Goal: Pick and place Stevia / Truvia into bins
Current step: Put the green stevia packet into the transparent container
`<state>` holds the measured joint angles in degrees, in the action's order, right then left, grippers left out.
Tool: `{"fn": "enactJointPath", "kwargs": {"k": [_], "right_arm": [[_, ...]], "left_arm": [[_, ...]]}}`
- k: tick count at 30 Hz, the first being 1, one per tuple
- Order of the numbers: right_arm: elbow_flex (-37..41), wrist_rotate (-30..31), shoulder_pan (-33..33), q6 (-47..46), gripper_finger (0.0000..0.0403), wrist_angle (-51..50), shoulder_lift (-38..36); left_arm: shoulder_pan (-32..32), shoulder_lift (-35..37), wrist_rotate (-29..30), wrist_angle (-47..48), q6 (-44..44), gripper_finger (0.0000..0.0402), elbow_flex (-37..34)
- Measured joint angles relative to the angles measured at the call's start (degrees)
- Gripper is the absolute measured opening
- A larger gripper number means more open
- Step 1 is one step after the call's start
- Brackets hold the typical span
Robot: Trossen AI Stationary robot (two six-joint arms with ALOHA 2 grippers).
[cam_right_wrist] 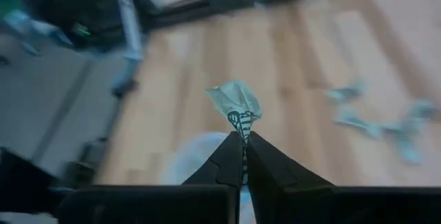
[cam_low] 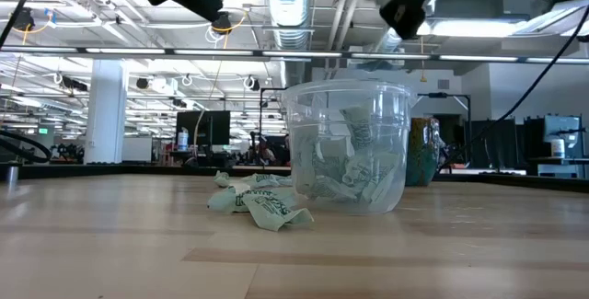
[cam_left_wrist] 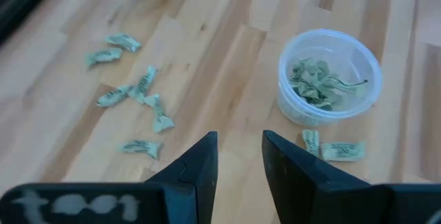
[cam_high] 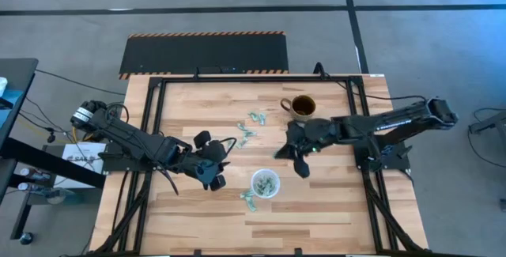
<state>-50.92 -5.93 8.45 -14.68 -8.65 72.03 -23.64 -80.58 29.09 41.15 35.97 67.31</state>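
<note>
Clear cup point(cam_high: 266, 183) part-full w/ green sachets point(cam_left_wrist: 138, 89); others loose nearby.

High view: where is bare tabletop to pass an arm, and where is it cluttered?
Bare: the strip along the table's near edge, and the far left corner. Crowded: loose sachets between the mug and the cup, more against the cup's near side. The right gripper, pinching a sachet, hangs beside the cup.

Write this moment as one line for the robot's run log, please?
right end effector: shut on sachet, above table | left end effector: open, empty | cup: partly filled | loose sachets: remaining
</note>
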Motion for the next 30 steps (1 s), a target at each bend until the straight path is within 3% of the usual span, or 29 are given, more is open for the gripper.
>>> {"fn": "enactJointPath", "kwargs": {"k": [8,16,23,30], "right_arm": [[0.0,0.0,8.0,-7.6,0.001,3.9,5.1],[0.0,0.0,9.8,-7.8,0.0015,9.2,12.2],[0.0,-0.2,8.5,-7.5,0.0075,9.3,14.5],[0.0,-0.2,7.4,-7.4,0.0131,9.2,14.4]], "left_arm": [[0.4,0.0,0.7,-0.2,-2.7,0.0102,0.0],[0.6,0.0,0.7,-0.3,-2.6,0.0102,0.0],[0.6,0.0,0.4,-0.4,-1.0,0.0102,0.0],[0.6,-0.1,-3.6,-1.4,-0.2,0.0102,0.0]]}}
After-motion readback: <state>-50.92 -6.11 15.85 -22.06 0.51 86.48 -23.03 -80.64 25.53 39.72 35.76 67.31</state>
